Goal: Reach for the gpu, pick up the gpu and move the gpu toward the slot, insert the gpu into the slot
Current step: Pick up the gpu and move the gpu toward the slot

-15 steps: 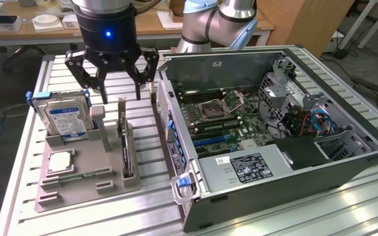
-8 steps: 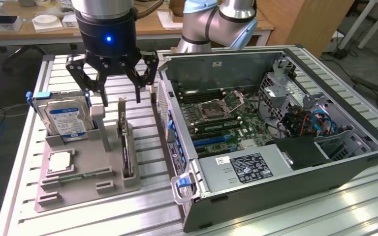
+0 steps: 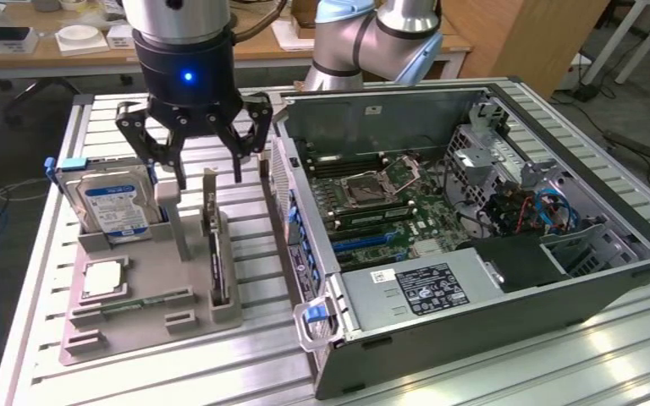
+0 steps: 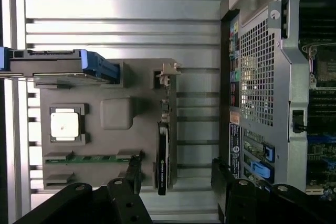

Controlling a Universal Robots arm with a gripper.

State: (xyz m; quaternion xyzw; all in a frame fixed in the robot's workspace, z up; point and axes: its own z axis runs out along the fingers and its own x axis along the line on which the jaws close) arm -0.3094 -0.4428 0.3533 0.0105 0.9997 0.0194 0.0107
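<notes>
table (image 3: pixel 31 254): ribbed metal top, carries everything
computer case (image 3: pixel 596 279): lying open on the exterior view's right, board facing up
slot (image 3: pixel 359 241): blue one on the board inside the case, nothing in it; which blue slot is meant, cannot tell
grey holder (image 3: pixel 133 326): on the table just beside the case, on the exterior view's left
hard drive (image 3: pixel 116 207): upright in the holder's far corner, not the target
gpu (image 3: pixel 217 254): standing on edge in the holder's groove nearest the case, not lifted
gpu, wrist view (image 4: pixel 163 153): thin dark edge seen from above
gpu long axis: runs along the case wall, from the far end toward the exterior camera; bracket (image 3: pixel 210 182) at the far end
claw (image 3: pixel 206 173): above the gpu's body, nearer the end away from the bracket, pointing down
gpu from claw: directly below, near, no contact visible
claw, wrist view (image 4: pixel 176 174): the fingers (image 4: pixel 122 199) straddle the card, one on each flat face side, card nearer one side than the other
claw state: spread wide, holding nothing, touching nothing
stage (judged): reach nearly done, grasp not made
</notes>
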